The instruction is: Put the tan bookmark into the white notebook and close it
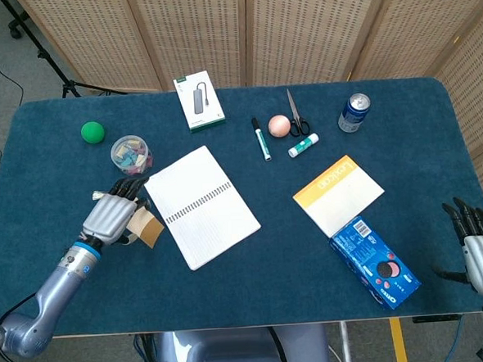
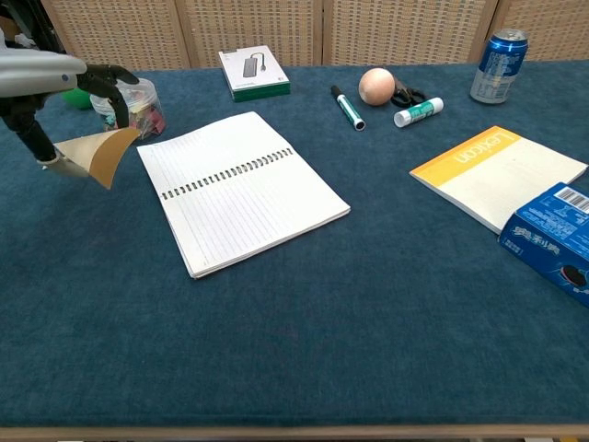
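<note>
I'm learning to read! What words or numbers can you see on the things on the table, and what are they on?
"Lexicon" on the orange strip of the notepad, as best I can read it.
Blue snack box: has a barcode and print, too small to read.
Blue can: print too blurred to read.
White box: shows a picture of a cable gadget, words too small.
Glue stick and marker: labels unreadable.
The open notebook: no words.
</note>
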Robot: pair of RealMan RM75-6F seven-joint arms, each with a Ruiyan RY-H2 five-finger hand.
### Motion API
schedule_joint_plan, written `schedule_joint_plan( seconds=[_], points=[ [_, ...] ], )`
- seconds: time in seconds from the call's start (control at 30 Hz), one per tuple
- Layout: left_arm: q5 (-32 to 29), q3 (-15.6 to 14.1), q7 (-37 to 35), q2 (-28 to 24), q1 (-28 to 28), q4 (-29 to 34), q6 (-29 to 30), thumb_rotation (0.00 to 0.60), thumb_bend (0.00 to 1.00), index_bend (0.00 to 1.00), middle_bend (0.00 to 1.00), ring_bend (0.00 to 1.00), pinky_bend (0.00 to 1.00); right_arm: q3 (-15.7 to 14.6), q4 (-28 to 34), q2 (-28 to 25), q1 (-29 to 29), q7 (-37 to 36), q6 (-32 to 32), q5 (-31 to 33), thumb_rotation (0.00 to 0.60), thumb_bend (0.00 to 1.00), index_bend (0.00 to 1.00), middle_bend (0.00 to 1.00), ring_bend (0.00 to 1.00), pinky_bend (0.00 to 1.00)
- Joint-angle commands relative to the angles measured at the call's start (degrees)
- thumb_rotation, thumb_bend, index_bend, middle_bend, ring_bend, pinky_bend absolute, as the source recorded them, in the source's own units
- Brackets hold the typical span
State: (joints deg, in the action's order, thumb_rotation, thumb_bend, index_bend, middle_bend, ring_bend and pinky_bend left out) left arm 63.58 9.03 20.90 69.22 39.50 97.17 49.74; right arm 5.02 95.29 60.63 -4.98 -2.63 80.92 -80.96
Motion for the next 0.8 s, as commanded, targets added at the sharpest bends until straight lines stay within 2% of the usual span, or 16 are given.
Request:
schedule_joint_plan(
  seconds=[0.03,0.2,0.4,0.57,0.8],
  points=[
    [-10.3,3.2,4.9,-0.5,3.9,4.4,-1.1,0.6,0.2,0.63,0.0,0.0,0.0,0.0,0.0,-0.2,0.0,-0.5,-0.1,-0.1,0.6,0.0,0.0,0.0,0.0,0.0],
    [-25.3,5.0,11.4,2.0,9.6,6.0,1.3,0.6,0.2,0.63,0.0,0.0,0.0,0.0,-0.1,-0.7,0.1,-1.9,0.0,-0.3,0.6,0.0,0.0,0.0,0.0,0.0],
    [-45.0,8.2,17.3,5.9,16.8,8.2,8.7,0.6,0.2,0.63,0.0,0.0,0.0,-0.2,-0.2,-1.2,0.2,-3.6,-0.1,-0.8,0.6,0.0,0.0,0.0,0.0,0.0],
    [-63.8,14.5,22.0,11.8,24.9,6.8,20.7,0.6,0.2,0.63,0.0,0.0,0.0,-0.2,-0.5,-1.8,0.2,-5.4,-0.3,-1.0,0.6,0.0,0.0,0.0,0.0,0.0],
    [-74.8,21.2,22.8,18.7,29.8,0.8,28.0,0.6,0.21,0.64,0.0,0.0,0.0,-0.2,-0.7,-2.3,0.1,-6.8,-0.8,-1.0,0.6,0.0,0.0,0.0,0.0,0.0]
  ],
)
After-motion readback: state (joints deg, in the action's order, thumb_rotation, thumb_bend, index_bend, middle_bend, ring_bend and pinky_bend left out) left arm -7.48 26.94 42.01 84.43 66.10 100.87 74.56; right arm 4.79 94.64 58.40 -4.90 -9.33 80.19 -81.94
